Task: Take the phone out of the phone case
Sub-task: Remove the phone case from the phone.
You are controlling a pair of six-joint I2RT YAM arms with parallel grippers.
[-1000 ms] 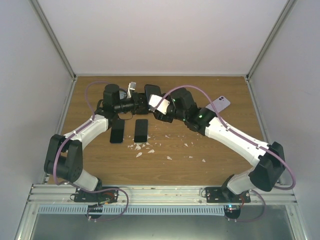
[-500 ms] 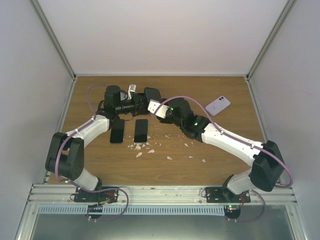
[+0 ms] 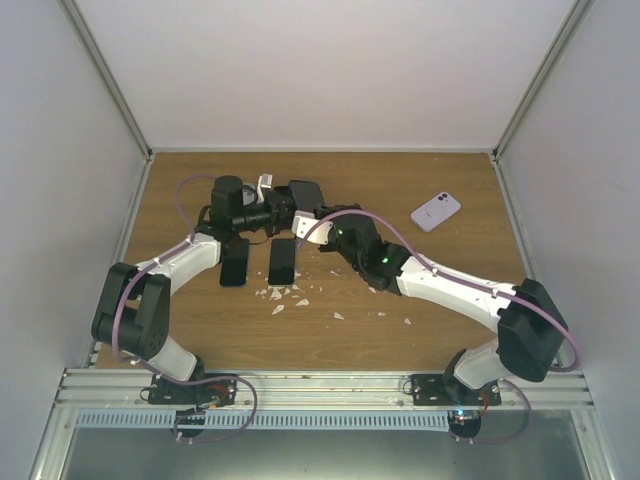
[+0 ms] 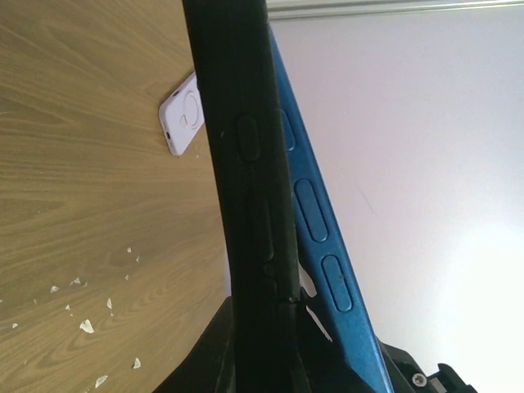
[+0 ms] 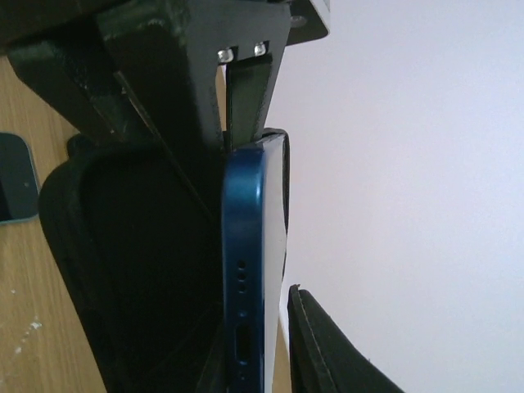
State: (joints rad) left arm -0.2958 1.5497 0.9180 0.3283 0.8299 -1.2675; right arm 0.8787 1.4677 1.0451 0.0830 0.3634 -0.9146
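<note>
up close, the left fingers (image 3: 280,207) are clamped tight on the black case (image 4: 246,164), holding it on edge above the back of the surface (image 3: 450,250), left of centre. in the left wrist view the case runs up the frame as a dark band. the blue phone (image 4: 315,213) leans away from it to the right, near the case at the top and spread apart lower down, its side buttons facing the camera.

the right fingers (image 5: 323,352) come in from the other side. one black finger sits just beside the phone's glass face at the bottom of the right wrist view; the other is hidden behind the phone and case. whether they pinch the phone or only flank it, i cannot tell. in that view the phone's lower edge, with its port and speaker holes, stands partly out of the case's hollow dark shell, which opens to its left. at the top the phone's end tucks in under the black clamp of the other arm.

further out, two dark phones (image 3: 234,262) (image 3: 283,261) lie flat side by side, nearer the arm bases than the held case. small white scraps (image 3: 285,295) are scattered close in front of them. a pale case (image 3: 436,211) with a camera cutout lies well apart, toward the far right of the surface.
</note>
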